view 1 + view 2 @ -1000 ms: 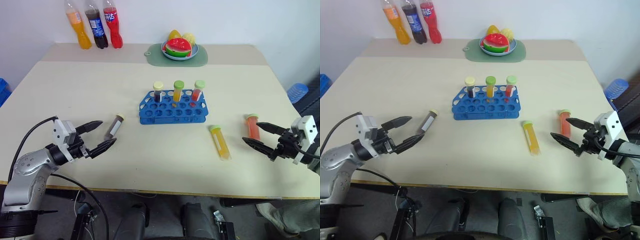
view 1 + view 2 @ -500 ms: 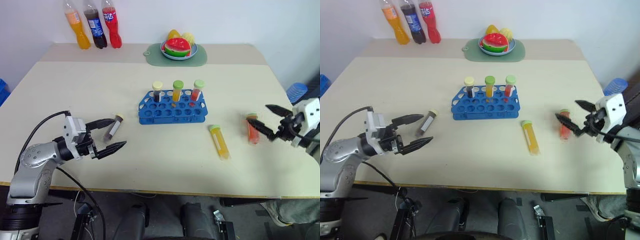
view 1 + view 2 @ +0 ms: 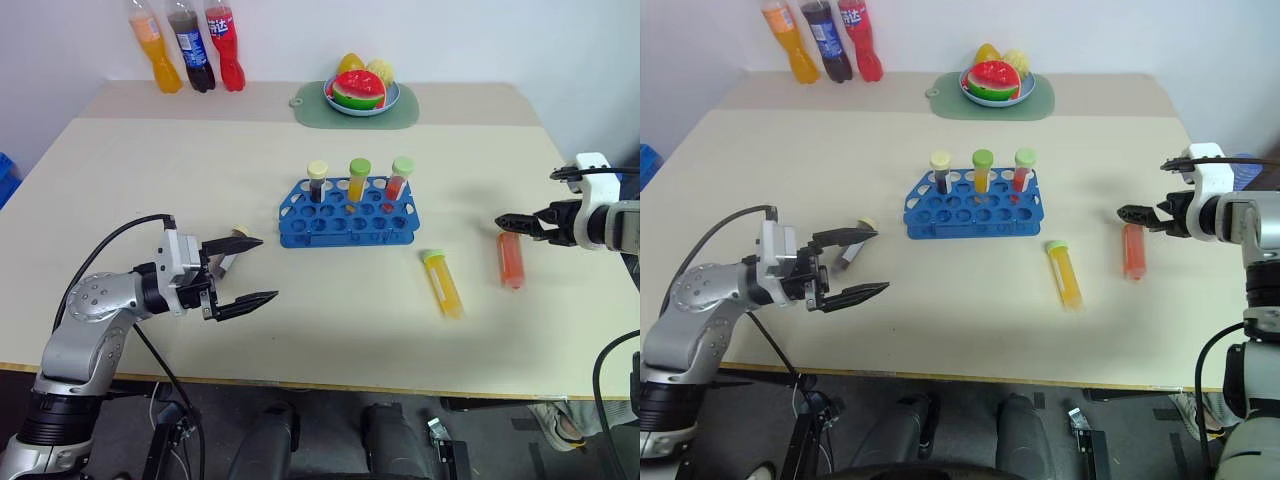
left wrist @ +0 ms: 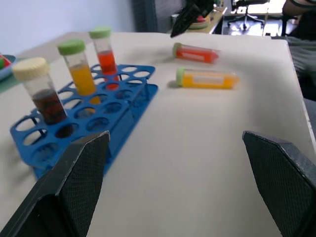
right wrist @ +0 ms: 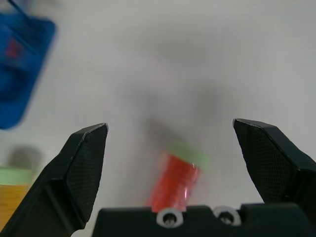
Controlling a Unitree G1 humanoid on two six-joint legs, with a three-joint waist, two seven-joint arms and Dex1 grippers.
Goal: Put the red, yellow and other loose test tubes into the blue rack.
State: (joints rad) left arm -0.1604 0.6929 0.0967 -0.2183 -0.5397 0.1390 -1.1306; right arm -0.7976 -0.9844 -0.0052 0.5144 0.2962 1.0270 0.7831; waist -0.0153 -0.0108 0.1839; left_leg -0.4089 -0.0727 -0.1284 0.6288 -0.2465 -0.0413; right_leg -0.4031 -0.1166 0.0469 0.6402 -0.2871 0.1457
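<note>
Bench (image 3: 300, 330): pale cream surface. Rack (image 3: 349, 226): bright blue, holding three tubes with dark brown, yellow and red liquid under pale-yellow and green caps. Loose red tube (image 3: 510, 260): red liquid, green cap. Loose yellow tube (image 3: 441, 283): yellow liquid, green cap. Third loose tube (image 3: 229, 258): pale-yellow cap. Left hand (image 3: 250, 270) and right hand (image 3: 522, 203): black fingers. Mat (image 3: 356, 111): dull green. Bottles (image 3: 189, 50): orange, dark brown, red.
</note>
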